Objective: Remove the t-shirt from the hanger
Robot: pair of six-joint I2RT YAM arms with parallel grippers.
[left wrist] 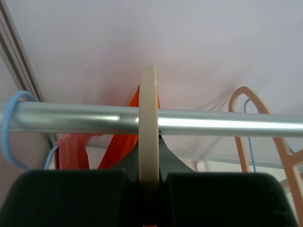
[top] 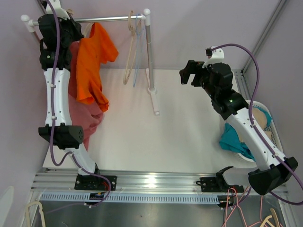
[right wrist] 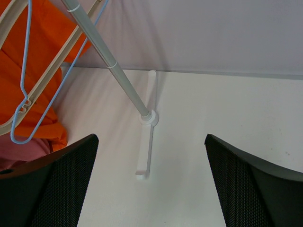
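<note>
An orange t-shirt (top: 92,66) hangs on a cream hanger from the metal rail (top: 111,19) at the back left. My left gripper (top: 71,27) is up at the rail. In the left wrist view it (left wrist: 148,182) is shut on the cream hanger's hook (left wrist: 148,118), which is looped over the rail (left wrist: 218,125), with the orange t-shirt (left wrist: 120,151) showing below. My right gripper (top: 189,73) is open and empty above the table, right of the rack post. In its wrist view the gripper (right wrist: 151,189) faces the rack post's foot and bare table, with the orange t-shirt (right wrist: 23,71) off to the left.
A pink garment (top: 87,118) hangs behind the orange t-shirt. An empty cream hanger (top: 129,52) and a blue one (top: 138,52) hang near the rack post (top: 149,52), whose foot (top: 155,101) lies on the table. A basket (top: 265,137) with teal clothing stands at the right.
</note>
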